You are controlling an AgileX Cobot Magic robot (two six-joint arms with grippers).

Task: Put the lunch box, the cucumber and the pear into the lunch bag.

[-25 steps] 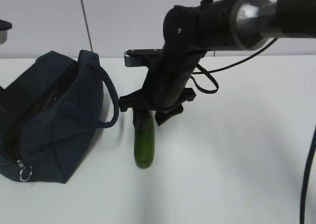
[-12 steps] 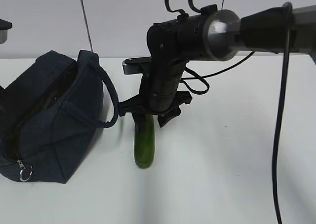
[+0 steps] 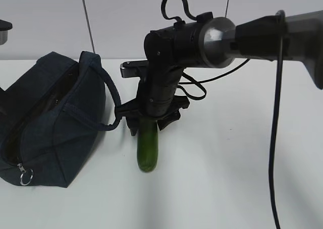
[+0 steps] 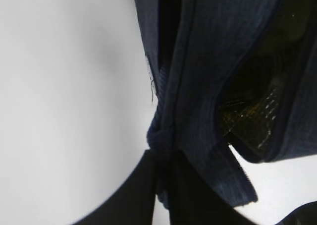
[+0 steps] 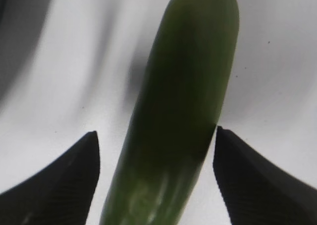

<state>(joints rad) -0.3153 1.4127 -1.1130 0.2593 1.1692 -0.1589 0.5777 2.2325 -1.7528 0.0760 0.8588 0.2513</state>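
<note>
- The cucumber [image 3: 148, 151] lies on the white bench [image 3: 227, 178], its length pointing toward the camera in the exterior view, just to the right of the lunch bag [image 3: 50, 123].
- The right hand [image 5: 156, 178] is low over the far end of the cucumber. Its two fingers [image 5: 59, 185] stand apart, one on each side of the cucumber, and in the right wrist view a narrow strip of bench shows between each finger and the green skin.
- The lunch bag sits on the left part of the bench with its top zipper open. A silver ring pull [image 3: 26, 177] hangs at its near end.
- The left hand [image 4: 163, 185] is closed on a corded handle [image 4: 161, 136] of the lunch bag.
- The lunch box and the pear are not seen in any view.
</note>
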